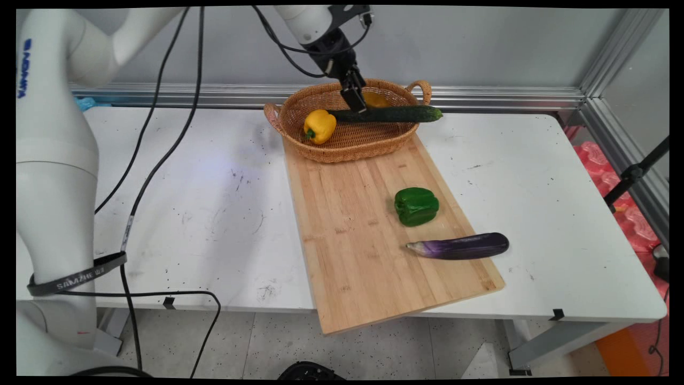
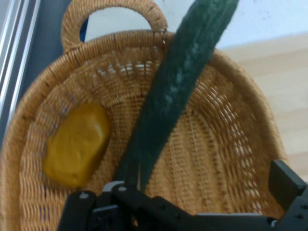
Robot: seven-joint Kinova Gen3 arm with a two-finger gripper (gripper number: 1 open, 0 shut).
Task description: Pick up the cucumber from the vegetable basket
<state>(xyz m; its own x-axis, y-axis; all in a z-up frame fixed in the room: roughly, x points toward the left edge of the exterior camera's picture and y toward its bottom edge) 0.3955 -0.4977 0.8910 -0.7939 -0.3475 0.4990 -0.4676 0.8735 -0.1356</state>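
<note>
In basket (image 1: 350, 144), cucumber (image 1: 390, 114) lengthwise, tip overhanging right rim.

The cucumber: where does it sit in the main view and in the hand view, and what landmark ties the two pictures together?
Main view: the cucumber lies across the wicker basket near the top centre, its right end jutting over the rim, under the gripper.
Hand view: the cucumber runs diagonally from bottom centre to the top edge, over the basket rim.
Shared landmark: the basket's looped handle, next to the cucumber's far end.
</note>
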